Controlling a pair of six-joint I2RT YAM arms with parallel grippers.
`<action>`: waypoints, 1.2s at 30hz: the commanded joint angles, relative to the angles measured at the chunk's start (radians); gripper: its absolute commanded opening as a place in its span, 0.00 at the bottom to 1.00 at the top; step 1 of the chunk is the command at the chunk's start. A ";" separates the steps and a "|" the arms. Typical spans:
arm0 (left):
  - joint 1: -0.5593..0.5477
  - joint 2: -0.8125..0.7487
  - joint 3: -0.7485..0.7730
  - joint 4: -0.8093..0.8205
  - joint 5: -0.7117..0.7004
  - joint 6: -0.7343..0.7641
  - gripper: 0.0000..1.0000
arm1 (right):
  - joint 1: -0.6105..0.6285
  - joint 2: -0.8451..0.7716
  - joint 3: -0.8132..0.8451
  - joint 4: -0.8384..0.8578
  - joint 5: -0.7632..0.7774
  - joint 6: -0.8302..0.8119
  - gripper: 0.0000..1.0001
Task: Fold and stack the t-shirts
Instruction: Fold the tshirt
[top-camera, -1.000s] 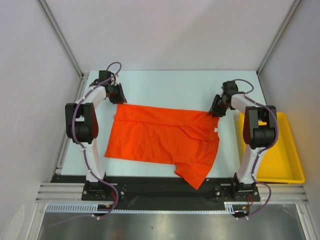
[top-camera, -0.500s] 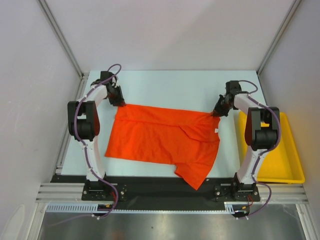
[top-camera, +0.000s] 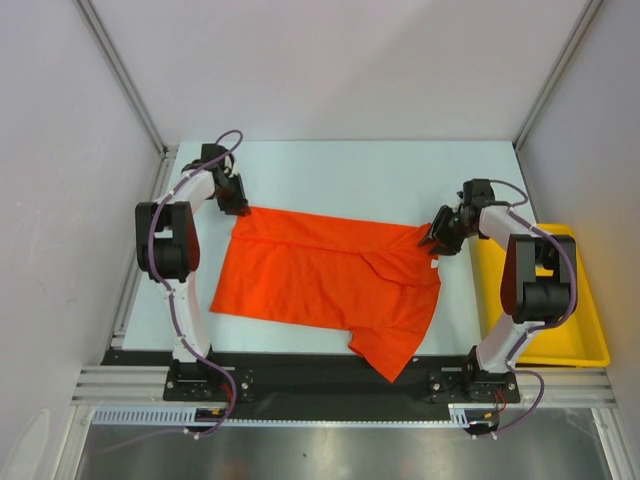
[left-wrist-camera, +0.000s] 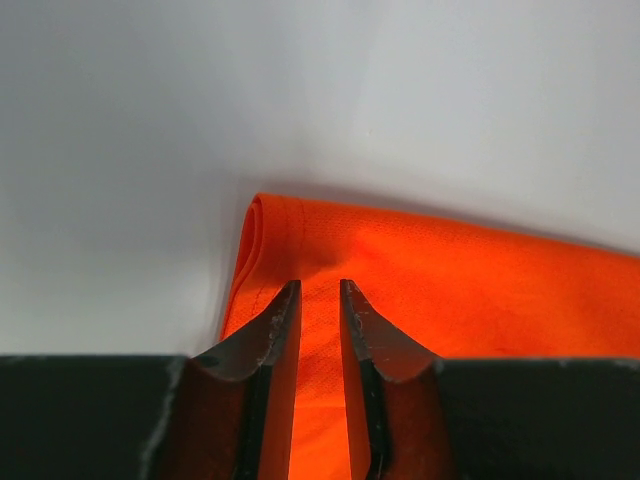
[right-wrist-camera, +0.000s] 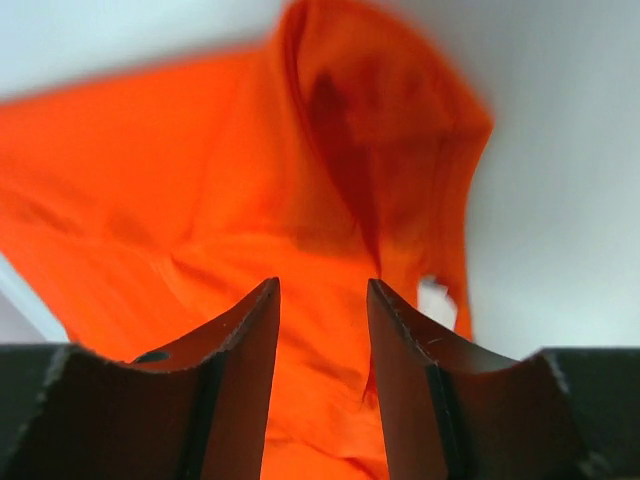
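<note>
The shirt (top-camera: 330, 275) lies spread on the bench (top-camera: 340, 170) between the two arms, its long side running left to right. Its near right part reaches the dark strip at the bench's near edge. A yellow tray (top-camera: 585, 335) sits off to the right, apart from the shirt.

The left pincer (top-camera: 238, 206) is at the shirt's far left corner. From the left wrist, the pincer (left-wrist-camera: 318, 290) stands nearly together, with only a thin gap, and orange cloth (left-wrist-camera: 450, 290) shows through that gap and lies flat just ahead of the tips: it is not clamped on the corner. The hem there is rolled over on itself at the left edge.

The right pincer (top-camera: 436, 238) is at the far right corner. From the right wrist, the pincer (right-wrist-camera: 322, 285) stands apart, gripping nothing. The shirt (right-wrist-camera: 200, 180) lies under and ahead of it, bunched into a raised fold. A small white tag (right-wrist-camera: 437, 300) shows just beside the right finger.

From above, the right pincer's parted fingertips show over the cloth, but contact cannot be judged in that view. The right wrist picture is blurred, and whether its fingers touch the cloth cannot be told. The left wrist view cuts the shirt off at the right and bottom.
</note>
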 joint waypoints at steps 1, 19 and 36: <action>-0.002 -0.049 -0.011 0.011 0.008 -0.008 0.27 | 0.025 -0.109 -0.059 -0.032 -0.125 -0.021 0.46; -0.016 -0.061 -0.029 0.003 0.004 -0.002 0.27 | 0.036 -0.228 -0.296 -0.019 -0.173 0.047 0.42; -0.016 -0.055 -0.025 0.000 -0.009 0.015 0.27 | 0.036 -0.159 -0.324 0.066 -0.204 0.082 0.33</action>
